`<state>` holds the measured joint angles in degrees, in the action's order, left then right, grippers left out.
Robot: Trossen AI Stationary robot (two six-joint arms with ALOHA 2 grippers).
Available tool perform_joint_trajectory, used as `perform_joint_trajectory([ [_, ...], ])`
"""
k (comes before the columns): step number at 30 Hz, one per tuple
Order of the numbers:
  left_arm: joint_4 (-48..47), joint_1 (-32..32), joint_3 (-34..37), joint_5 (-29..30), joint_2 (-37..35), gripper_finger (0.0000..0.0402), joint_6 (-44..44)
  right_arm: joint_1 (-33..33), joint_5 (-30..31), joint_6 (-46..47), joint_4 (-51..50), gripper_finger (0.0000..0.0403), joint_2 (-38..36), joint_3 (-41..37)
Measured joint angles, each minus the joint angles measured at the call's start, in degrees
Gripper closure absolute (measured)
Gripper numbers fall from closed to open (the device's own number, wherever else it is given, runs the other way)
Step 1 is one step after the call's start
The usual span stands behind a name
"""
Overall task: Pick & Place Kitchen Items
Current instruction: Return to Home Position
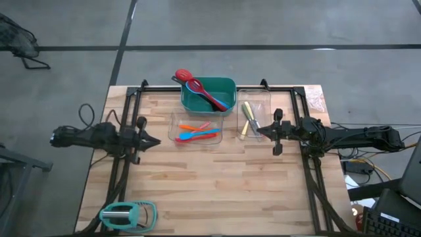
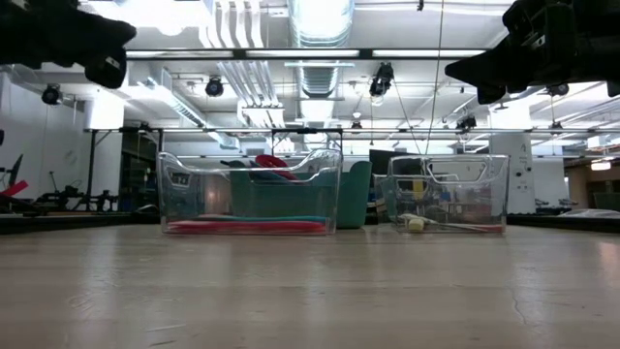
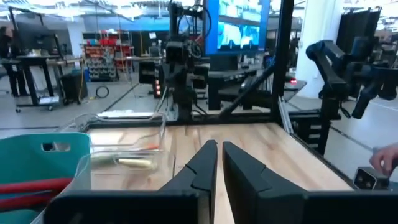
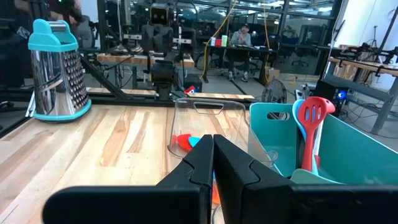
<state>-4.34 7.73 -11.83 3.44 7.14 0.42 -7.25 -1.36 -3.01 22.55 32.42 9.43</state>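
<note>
All utensils in sight sit in bins at twelve o'clock: red, orange and blue utensils (image 1: 197, 136) in the left clear bin (image 1: 172, 125), yellow utensils (image 1: 247, 113) in the right clear bin (image 1: 254, 93), red and blue utensils (image 1: 209, 99) in the green bin (image 1: 227, 84). My left gripper (image 1: 152, 141) at nine o'clock and right gripper (image 1: 261, 131) at three hover closed and empty. Sorting looks finished.

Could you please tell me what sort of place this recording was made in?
Most likely a robotics lab in an open industrial hall: exposed ceiling ducts run overhead, a large screen glows in the background, and there are workbenches, with a person seated at one.
</note>
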Motion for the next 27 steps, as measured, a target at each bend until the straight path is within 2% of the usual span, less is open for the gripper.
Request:
perform_joint_trajectory([
  [8,-2.3,0.0,2.0,0.3,-7.1,0.0369,2.3,0.0,0.0,0.0,0.0,0.0394,0.0,0.0],
  [15,-2.3,0.0,2.8,0.1,-7.1,0.0369,2.5,0.0,0.0,0.0,0.0,0.0394,0.0,0.0],
  [21,-2.3,0.0,5.0,3.8,-7.1,0.0369,2.6,0.0,0.0,0.0,0.0,0.0394,0.0,0.0],
  [27,-2.0,0.0,8.3,4.1,-7.1,0.0369,2.0,0.0,0.0,0.0,0.0,0.0394,0.0,0.0],
])
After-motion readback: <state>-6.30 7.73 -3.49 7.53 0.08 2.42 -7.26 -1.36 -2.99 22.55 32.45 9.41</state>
